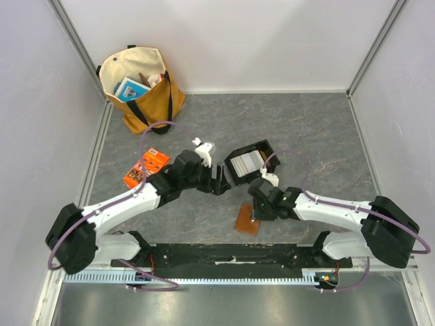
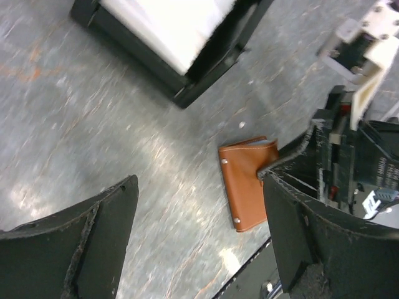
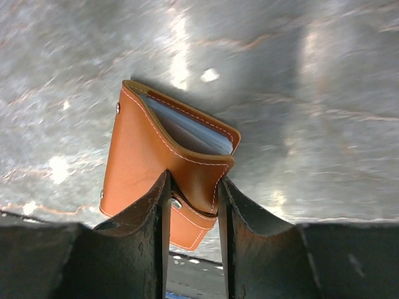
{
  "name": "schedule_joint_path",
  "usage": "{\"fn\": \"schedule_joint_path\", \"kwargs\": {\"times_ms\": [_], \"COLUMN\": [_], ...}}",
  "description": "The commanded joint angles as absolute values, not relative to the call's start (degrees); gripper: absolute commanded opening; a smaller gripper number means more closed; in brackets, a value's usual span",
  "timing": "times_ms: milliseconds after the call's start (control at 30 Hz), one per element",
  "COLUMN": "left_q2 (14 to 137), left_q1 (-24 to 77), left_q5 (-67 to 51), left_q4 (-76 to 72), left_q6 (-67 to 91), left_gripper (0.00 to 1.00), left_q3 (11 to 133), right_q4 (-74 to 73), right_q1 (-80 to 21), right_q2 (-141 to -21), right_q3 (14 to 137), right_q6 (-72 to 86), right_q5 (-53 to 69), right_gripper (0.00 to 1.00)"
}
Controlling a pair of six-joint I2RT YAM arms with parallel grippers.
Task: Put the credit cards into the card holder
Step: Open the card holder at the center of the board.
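Observation:
The brown card holder lies near the table's front edge, with pale blue credit cards showing in its open pocket. My right gripper is opening at the holder's clasp end, one finger on each side. More credit cards stand as a white stack in the black tray further back. My left gripper hangs wide open over bare table, between the tray and the holder, with nothing between its fingers.
An orange printed packet lies behind the left arm. A tan tote bag with items inside stands in the back left corner. White walls enclose the table on three sides. A black rail runs along the near edge.

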State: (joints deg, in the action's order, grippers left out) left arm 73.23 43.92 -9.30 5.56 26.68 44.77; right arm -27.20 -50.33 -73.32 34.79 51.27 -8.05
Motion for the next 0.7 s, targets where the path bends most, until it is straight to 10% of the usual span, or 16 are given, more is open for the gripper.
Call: {"fn": "schedule_joint_path", "kwargs": {"times_ms": [0, 367, 667], "left_q2": [63.83, 51.43, 46.49], "left_q1": [43.51, 43.51, 43.51], "left_q5": [-3.08, -5.45, -4.3], "left_q4": [8.96, 9.93, 11.51], "left_q6": [31.54, 44.2, 49.65], "left_gripper": [0.88, 0.9, 0.9], "left_q3": [38.16, 22.51, 16.79], "right_q4": [-24.45, -3.42, -8.35], "right_q1": [-57.99, -65.21, -63.64], "right_q2": [-76.8, -92.55, -72.09], "right_q3": [34.18, 41.65, 36.83], "right_q6": [60.89, 70.15, 49.24], "right_q5": [-11.77, -12.04, -19.87], "right_gripper": [0.38, 0.6, 0.76]}}
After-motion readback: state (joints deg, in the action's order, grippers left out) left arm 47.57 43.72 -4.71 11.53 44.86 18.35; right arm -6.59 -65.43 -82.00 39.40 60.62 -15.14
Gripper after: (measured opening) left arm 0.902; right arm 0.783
